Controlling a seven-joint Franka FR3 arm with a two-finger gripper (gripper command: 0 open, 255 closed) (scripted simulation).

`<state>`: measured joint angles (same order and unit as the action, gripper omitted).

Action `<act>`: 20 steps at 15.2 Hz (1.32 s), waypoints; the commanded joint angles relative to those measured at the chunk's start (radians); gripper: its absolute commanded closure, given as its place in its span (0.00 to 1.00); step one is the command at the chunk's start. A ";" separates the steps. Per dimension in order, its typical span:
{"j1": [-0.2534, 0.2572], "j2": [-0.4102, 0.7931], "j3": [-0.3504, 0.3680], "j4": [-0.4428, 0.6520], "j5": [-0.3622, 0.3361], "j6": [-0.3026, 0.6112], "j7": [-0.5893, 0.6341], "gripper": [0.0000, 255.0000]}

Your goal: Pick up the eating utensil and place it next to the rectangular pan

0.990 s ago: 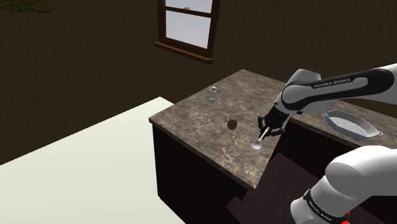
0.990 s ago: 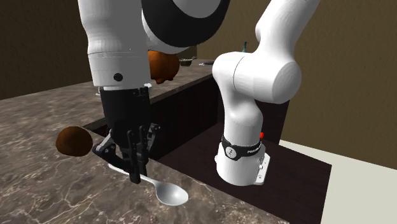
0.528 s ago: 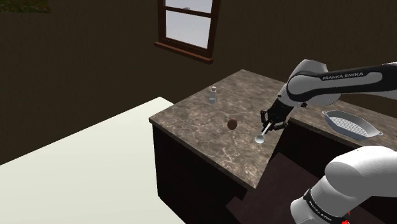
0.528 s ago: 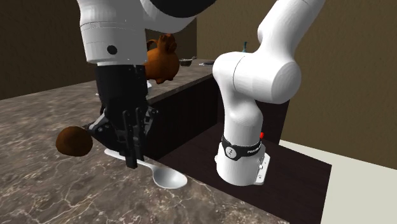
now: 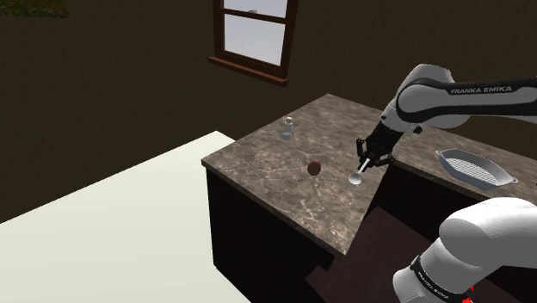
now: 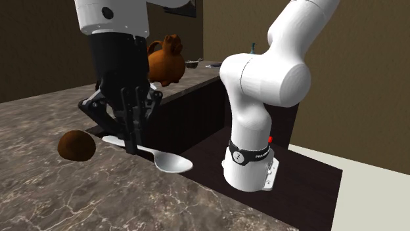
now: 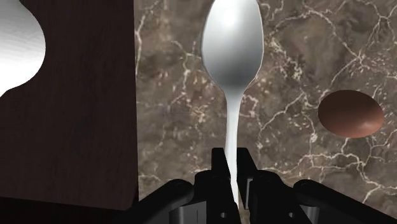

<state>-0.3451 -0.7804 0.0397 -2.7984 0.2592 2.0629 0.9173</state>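
Observation:
My black gripper (image 5: 370, 159) (image 6: 131, 141) (image 7: 231, 167) is shut on the handle of a silver spoon (image 5: 358, 176) (image 6: 165, 159) (image 7: 230, 51). The spoon hangs above the brown marble counter (image 5: 284, 163) (image 6: 79, 190) near its edge, its bowl pointing away from the fingers. The rectangular pan (image 5: 472, 167), grey with a ribbed inside, lies on another stretch of the same counter at the shoulder view's right, well apart from the spoon.
A brown rounded lump (image 5: 315, 168) (image 6: 76, 145) (image 7: 350, 113) rests on the marble close to the spoon. A small glass shaker (image 5: 287, 128) stands farther back. The marble counter forms one L-shape. A brown teapot (image 6: 165, 62) sits behind the arm.
The gripper has risen with the spoon and moved toward the shoulder view's upper right, closer to the pan. The spoon now hangs clearly above the counter.

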 commanded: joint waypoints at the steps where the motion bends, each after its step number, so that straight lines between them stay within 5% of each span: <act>1: -0.003 -0.013 -0.002 0.022 -0.006 -0.036 0.007 1.00; 12: -0.129 0.185 -0.219 0.176 -0.139 -0.037 -0.242 1.00; 20: -0.172 0.405 -0.372 0.375 -0.168 -0.045 -0.432 1.00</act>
<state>-0.5116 -0.3975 -0.3137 -2.4487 0.0941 2.0244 0.5098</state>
